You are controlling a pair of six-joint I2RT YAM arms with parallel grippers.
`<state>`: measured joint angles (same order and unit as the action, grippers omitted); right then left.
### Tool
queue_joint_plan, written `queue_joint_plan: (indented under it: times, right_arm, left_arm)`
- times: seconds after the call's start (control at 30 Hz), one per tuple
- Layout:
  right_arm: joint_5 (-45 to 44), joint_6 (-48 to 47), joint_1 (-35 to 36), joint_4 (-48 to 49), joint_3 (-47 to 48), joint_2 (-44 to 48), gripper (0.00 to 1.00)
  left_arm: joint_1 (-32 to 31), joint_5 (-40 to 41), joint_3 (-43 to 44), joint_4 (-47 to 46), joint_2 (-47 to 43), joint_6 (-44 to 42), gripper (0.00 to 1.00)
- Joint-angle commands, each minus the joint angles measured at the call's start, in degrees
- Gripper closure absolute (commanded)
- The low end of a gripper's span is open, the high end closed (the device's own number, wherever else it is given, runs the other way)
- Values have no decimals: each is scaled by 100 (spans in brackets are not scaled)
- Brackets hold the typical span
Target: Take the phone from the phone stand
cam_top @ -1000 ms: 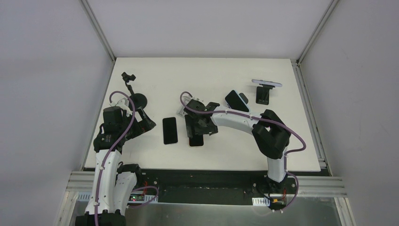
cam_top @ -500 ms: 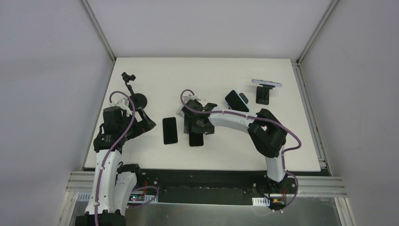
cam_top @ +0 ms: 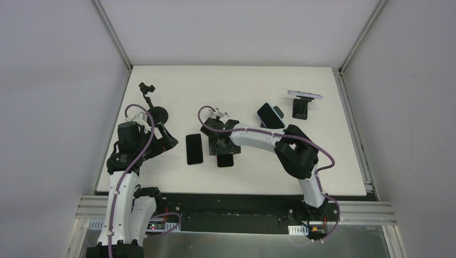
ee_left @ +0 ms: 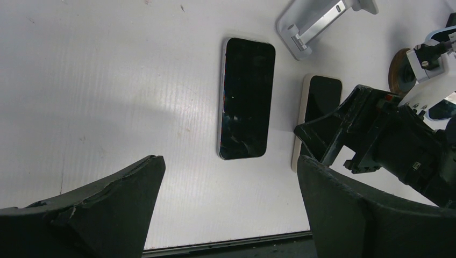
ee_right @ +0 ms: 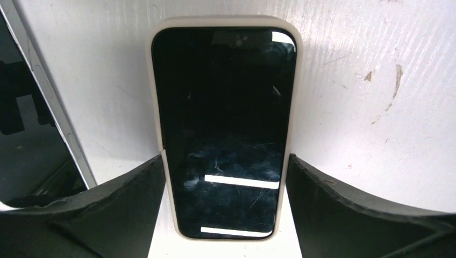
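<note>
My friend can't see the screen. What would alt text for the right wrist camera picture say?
A phone in a pale case lies face up, screen dark, on a white table, framed between two spread black gripper fingers at the bottom. The edge of a second phone shows at far left.

my pincer [ee_left: 228,161] hangs wide open over the white table [ee_left: 107,80]. its two dark fingers [ee_left: 107,209] are spread well apart, one off each side of the near end of a black phone [ee_left: 244,99]. that phone lies flat, screen up. just right of it lies a white-cased phone [ee_left: 320,102], also screen up, its near end hidden under the right gripper [ee_left: 333,134]. beyond the black phone and a little to its right sits a silver stand [ee_left: 317,21], apart from both phones.
</note>
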<state>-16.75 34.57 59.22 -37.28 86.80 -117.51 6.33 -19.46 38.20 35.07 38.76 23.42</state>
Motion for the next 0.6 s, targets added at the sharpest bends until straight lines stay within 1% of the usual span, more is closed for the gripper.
queue_joint_plan:
  times: [0.0, 0.17, 0.27, 0.4, 0.57]
  right_arm:
    - [-241, -152, 40, -403, 257, -213, 23]
    - [-255, -459, 20, -375, 442, -329, 38]
    - [-148, -747, -46, -347, 717, -460, 40]
    - [37, -1039, -217, -345, 1155, -680, 40]
    - [341, -1101, -542, -375, 1736, -962, 42]
  left_arm:
    - [-39, -71, 127, 9, -65, 57, 0]
    - [-36, -75, 127, 9, -62, 55, 0]
    - [-36, -74, 127, 9, -53, 49, 0]
    - [-41, -62, 127, 9, -54, 49, 0]
    - [-38, -52, 127, 9, -46, 49, 0]
